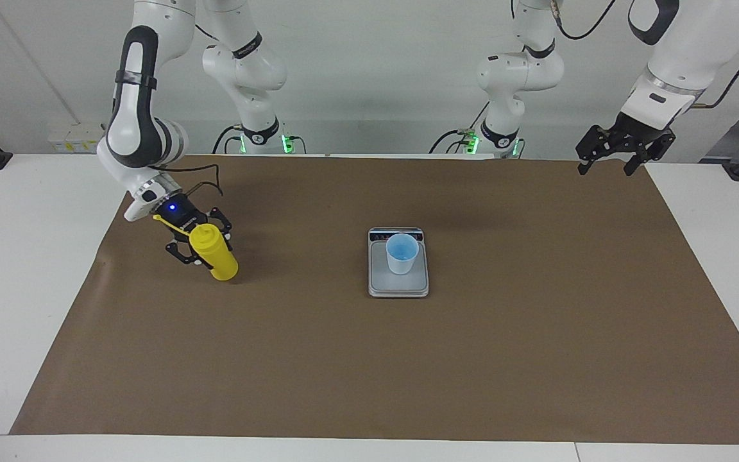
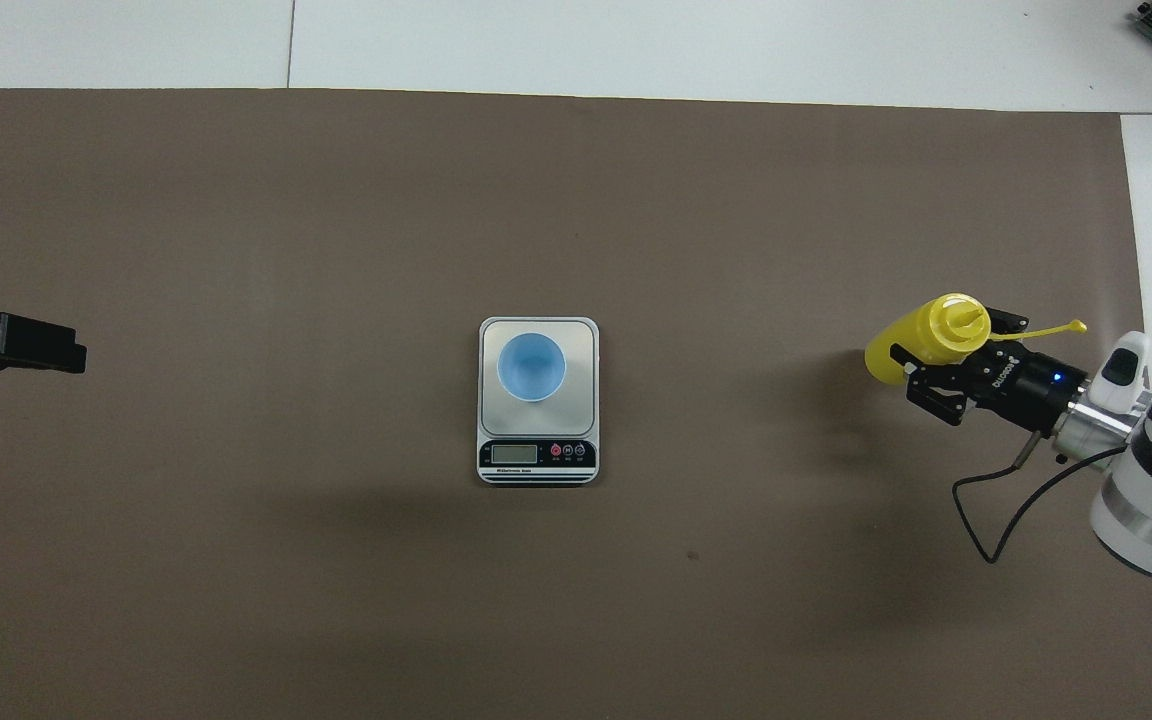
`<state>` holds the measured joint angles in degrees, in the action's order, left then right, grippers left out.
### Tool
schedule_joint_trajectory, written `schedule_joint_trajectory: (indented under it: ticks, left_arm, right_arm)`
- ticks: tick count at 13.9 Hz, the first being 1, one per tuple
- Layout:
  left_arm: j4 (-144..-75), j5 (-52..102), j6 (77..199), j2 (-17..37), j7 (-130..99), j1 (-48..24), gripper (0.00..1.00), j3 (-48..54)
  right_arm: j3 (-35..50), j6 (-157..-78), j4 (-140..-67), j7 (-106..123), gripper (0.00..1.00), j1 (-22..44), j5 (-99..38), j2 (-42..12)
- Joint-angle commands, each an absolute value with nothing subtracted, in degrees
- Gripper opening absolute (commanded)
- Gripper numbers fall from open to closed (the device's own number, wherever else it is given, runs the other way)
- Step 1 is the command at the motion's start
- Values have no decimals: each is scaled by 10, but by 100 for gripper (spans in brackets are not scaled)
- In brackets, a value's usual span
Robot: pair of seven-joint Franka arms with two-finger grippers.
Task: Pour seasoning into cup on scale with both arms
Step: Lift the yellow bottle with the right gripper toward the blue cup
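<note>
The yellow seasoning bottle leans at a tilt over the brown mat toward the right arm's end, its cap strap sticking out sideways. My right gripper is shut on the bottle's body from the side. I cannot tell whether its base touches the mat. The light-blue cup stands upright on the grey scale at the middle of the mat. My left gripper hangs open and holds nothing over the mat's edge at the left arm's end, where the left arm waits.
The brown mat covers most of the white table. A black cable loops from the right wrist. The scale's display strip faces the robots.
</note>
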<state>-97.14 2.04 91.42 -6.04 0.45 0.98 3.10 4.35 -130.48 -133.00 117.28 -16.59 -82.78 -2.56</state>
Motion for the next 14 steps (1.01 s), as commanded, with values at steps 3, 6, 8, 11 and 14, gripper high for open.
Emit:
schedule_joint_trajectory:
  ticks: [3,6,8,11,14]
  left_arm:
    - [-991,27,918,-78,-1,18,100,34]
    - [-991,27,918,-78,-1,18,100,34]
    - [-991,27,918,-78,-1,18,100,34]
    - [-991,27,918,-78,-1,18,100,34]
    - [-991,27,918,-78,-1,18,100,35]
  right_arm:
    - [48,-1303,-1256,1029,0,-164,-668,-26]
    - [54,-1302,-1227,985,0,-156,-586,-27]
    - [54,-1308,-1217,924,0,-135,-550,-29]
    - [52,-1309,-1187,751,0,-97,-463,-35]
    - [54,-1307,-1106,545,0,-50,-266,-63]
